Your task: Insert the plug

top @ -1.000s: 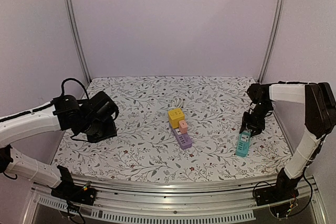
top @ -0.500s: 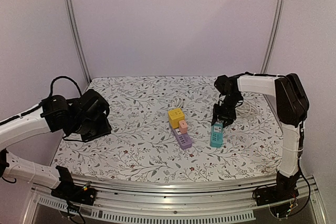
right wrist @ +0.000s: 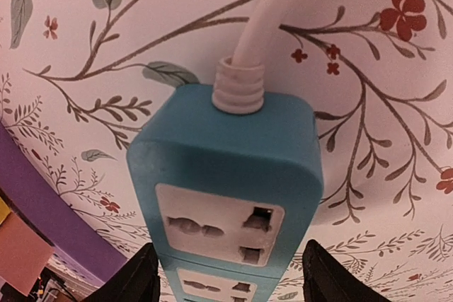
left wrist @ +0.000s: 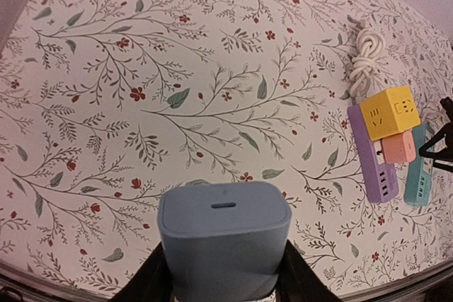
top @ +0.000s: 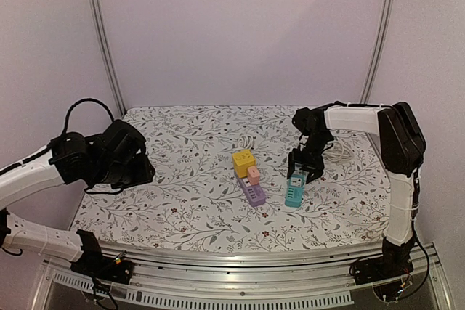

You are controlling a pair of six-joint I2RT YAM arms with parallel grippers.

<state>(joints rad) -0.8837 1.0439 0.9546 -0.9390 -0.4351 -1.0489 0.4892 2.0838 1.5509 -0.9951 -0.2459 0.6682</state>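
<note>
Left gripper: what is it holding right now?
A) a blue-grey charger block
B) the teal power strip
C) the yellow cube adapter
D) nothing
A: in the left wrist view the left gripper is clamped on a blue-grey charger block; the teal power strip is on the table between the right gripper's opening fingers.

High overview — wrist views nearer, sharing teal strip (top: 294, 192).
</note>
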